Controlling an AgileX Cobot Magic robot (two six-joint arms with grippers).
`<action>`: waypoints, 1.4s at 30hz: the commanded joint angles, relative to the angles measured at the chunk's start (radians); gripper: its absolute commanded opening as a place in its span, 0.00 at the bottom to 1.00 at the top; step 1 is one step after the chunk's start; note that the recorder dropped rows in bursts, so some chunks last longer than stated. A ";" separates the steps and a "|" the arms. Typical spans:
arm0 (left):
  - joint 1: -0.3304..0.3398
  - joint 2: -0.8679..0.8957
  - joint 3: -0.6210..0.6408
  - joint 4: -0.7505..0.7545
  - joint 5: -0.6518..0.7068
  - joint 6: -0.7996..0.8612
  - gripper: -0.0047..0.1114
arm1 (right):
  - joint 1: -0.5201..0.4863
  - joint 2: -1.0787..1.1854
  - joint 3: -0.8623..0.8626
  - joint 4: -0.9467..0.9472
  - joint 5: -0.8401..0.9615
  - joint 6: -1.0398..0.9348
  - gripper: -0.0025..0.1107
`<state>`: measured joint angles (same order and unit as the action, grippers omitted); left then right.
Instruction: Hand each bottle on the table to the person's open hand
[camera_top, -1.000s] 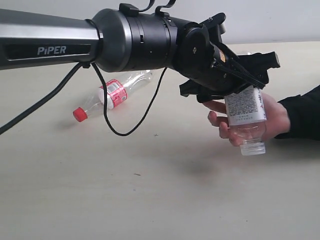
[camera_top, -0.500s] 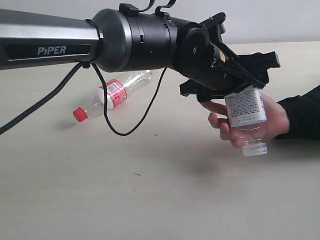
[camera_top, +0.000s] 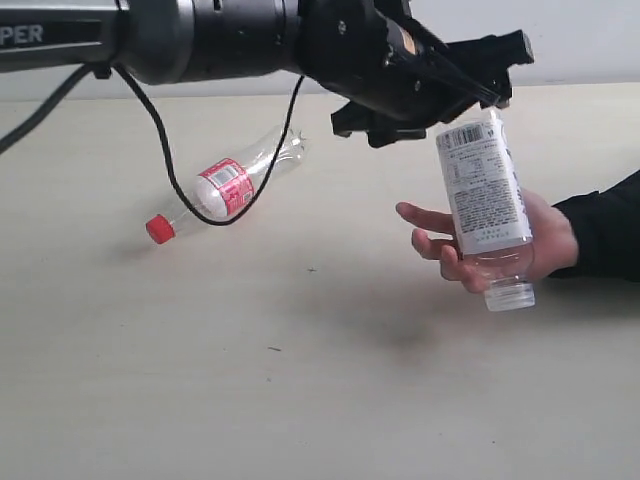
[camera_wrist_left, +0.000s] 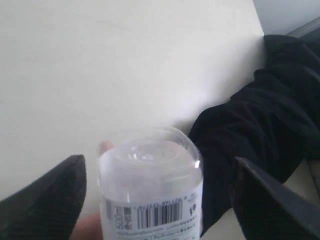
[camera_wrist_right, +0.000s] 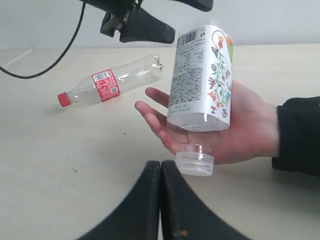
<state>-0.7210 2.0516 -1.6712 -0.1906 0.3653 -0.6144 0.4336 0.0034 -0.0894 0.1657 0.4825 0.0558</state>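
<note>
A clear bottle with a white printed label (camera_top: 485, 205) leans cap-down in the person's open hand (camera_top: 548, 240), its white cap (camera_wrist_right: 195, 161) below the palm. My left gripper (camera_top: 470, 90) hovers open just above the bottle's base (camera_wrist_left: 150, 160), its dark fingers (camera_wrist_left: 50, 200) apart from it on both sides. The slim clear bottle with red cap and label (camera_top: 225, 185) lies on its side on the beige table (camera_top: 200, 380), far left of the hand. My right gripper (camera_wrist_right: 161, 167) is shut and empty, held well above the table, back from the hand. The yellow bottle and the second white-capped one are out of view.
The person's black sleeve (camera_top: 605, 225) reaches in from the right edge. The left arm's black cable (camera_top: 185, 195) hangs in a loop in front of the red-labelled bottle. A pale wall (camera_top: 580, 40) runs behind the table's far edge.
My left gripper has drawn back from the white-labelled bottle and risen up and to the left. The bottle stays in the hand, now with its whole label showing.
</note>
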 joint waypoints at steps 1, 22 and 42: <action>0.043 -0.092 -0.009 0.004 0.005 0.030 0.65 | 0.000 -0.003 0.005 0.001 -0.014 -0.002 0.02; 0.253 -0.546 0.725 0.315 0.369 0.380 0.04 | 0.000 -0.003 0.005 0.001 -0.014 -0.002 0.02; 0.295 -0.516 0.907 0.179 0.265 0.659 0.09 | 0.000 -0.003 0.005 0.001 -0.012 -0.002 0.02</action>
<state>-0.4299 1.5359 -0.7692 0.0000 0.6399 0.0412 0.4336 0.0034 -0.0894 0.1657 0.4808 0.0558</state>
